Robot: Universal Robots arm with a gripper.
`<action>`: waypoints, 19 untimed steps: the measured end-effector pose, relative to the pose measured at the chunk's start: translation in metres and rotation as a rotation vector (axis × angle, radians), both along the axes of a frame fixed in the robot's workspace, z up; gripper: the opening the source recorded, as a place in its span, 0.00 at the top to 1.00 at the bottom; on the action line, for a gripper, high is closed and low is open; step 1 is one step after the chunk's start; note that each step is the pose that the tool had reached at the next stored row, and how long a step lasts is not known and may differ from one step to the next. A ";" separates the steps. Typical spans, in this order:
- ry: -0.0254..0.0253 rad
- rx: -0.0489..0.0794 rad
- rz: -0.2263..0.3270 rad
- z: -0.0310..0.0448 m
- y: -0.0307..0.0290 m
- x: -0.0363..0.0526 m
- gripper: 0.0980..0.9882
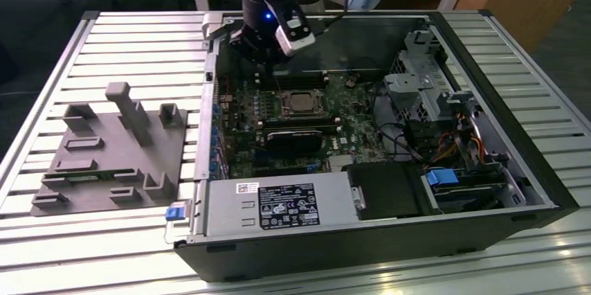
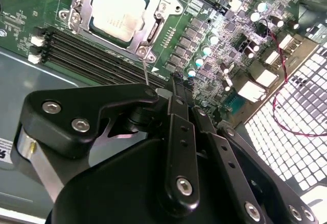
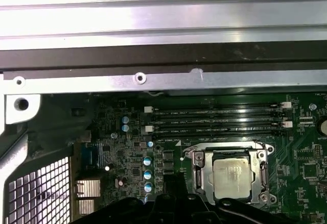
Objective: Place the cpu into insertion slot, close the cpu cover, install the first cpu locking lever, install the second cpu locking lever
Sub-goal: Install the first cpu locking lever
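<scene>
second wrist view: one cpu (image 2: 115, 12) sits in the socket, and one cpu cover (image 2: 153, 30) looks to lie flat around it, so placing and closing look done. one thin lever wire (image 2: 145, 71) sticks out from the socket corner towards the one gripper (image 2: 173, 83), which is just beside it. i judge the first locking lever step is in hand. it calls for a fine catch on that thin wire. gripper grip state: shut, cannot tell if holding anything. first wrist view: four memory slots (image 3: 214, 118) lie beside the socket.
</scene>
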State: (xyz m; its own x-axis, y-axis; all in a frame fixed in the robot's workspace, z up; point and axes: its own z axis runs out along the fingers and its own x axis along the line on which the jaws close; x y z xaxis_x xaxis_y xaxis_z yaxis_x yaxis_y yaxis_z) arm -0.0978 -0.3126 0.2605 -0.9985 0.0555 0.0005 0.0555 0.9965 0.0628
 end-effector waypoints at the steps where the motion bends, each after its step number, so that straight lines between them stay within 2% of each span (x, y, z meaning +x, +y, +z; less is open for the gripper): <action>1: 0.0000 0.000 0.000 -0.0002 0.0004 -0.0004 0.98; 19: -0.0001 0.000 0.006 -0.0025 0.0163 -0.0029 0.98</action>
State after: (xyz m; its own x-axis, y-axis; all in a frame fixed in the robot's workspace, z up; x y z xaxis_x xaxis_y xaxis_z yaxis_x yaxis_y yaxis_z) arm -0.1007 -0.2963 0.2580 -0.9988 0.0498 0.0004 0.0498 0.9968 0.0629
